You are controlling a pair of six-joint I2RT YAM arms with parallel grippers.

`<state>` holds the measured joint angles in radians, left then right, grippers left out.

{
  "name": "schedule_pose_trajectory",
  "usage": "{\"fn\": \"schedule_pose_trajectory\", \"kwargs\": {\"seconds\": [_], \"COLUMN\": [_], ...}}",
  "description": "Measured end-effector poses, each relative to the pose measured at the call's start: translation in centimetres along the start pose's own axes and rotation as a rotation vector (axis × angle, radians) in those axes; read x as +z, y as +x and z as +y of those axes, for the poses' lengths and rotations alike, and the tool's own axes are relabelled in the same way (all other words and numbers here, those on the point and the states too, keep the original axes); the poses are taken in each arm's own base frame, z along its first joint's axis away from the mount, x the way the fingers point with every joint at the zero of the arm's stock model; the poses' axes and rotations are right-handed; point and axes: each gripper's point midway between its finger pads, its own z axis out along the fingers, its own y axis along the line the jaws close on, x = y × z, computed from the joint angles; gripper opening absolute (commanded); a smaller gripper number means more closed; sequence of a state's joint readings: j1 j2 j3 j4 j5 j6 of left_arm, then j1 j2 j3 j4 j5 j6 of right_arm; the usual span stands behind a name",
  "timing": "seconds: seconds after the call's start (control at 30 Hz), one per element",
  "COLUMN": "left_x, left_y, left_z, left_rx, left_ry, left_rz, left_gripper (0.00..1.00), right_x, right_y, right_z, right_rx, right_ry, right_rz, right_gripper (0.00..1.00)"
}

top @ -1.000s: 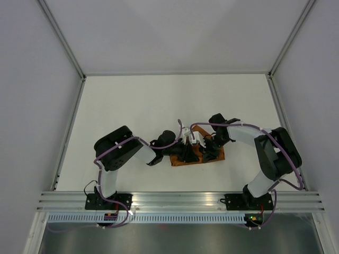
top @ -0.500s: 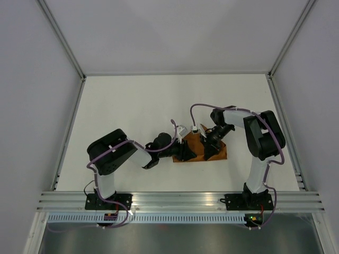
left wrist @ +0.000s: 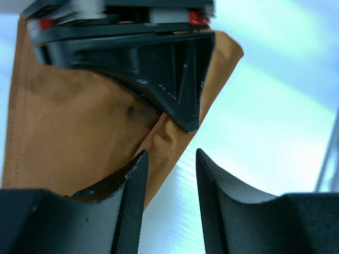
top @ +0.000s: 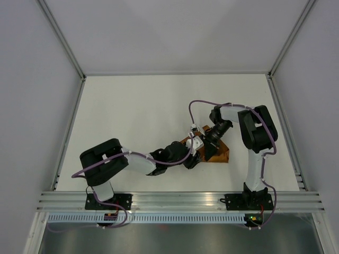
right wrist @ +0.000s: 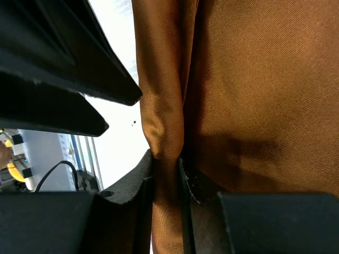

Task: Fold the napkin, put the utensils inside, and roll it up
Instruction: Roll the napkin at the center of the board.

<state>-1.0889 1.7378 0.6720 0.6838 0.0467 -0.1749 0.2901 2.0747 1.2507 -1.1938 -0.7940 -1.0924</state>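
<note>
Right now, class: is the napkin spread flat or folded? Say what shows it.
Folded. The napkin lies broad with a fold along its edge, and the right pincer pinches a doubled ridge of its cloth.

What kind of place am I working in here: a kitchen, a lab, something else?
Most likely a lab robot test cell, not a real dining space: a white table boxed in by plain panels, an aluminium mounting rail along the near edge, and a napkin as the only loose item in view.

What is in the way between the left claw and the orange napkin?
Nothing that shows. The left claw is right at the folded edge of the napkin, with its fingers apart. The right claw is close by and pinches a fold of the napkin, but it is not between them.
</note>
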Motion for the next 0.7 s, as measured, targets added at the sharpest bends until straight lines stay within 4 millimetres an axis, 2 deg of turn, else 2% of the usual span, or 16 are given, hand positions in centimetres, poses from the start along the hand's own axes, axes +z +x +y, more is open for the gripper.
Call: {"fn": "schedule_pose_trajectory", "kwargs": {"seconds": [0.17,0.4,0.53,0.7], "left_x": [0.1,0.2,0.6,1.3], "left_y": [1.0,2.4,2.8,2.4], "left_z": [-0.6,0.1,0.5,0.5], "left_rx": [0.255,0.534,0.643,0.734], "left_ry": [-0.062,-0.133,-0.152,-0.16], "left_rz": [0.046,0.089,0.096,0.083], "left_gripper": [0.52,0.57,0.58,0.58], "right_x": [0.1,0.2,0.2,0.1], "right_y": [0.2,0.4,0.5,0.6], "right_z": [0.2,0.4,0.4,0.4], "right_rx": [0.032,0.063,0.07,0.085], "right_ry": [-0.027,-0.052,-0.055,-0.066], "right_rz": [0.013,0.023,0.024,0.027], "right_gripper": [0.15,0.15,0.15,0.15]}}
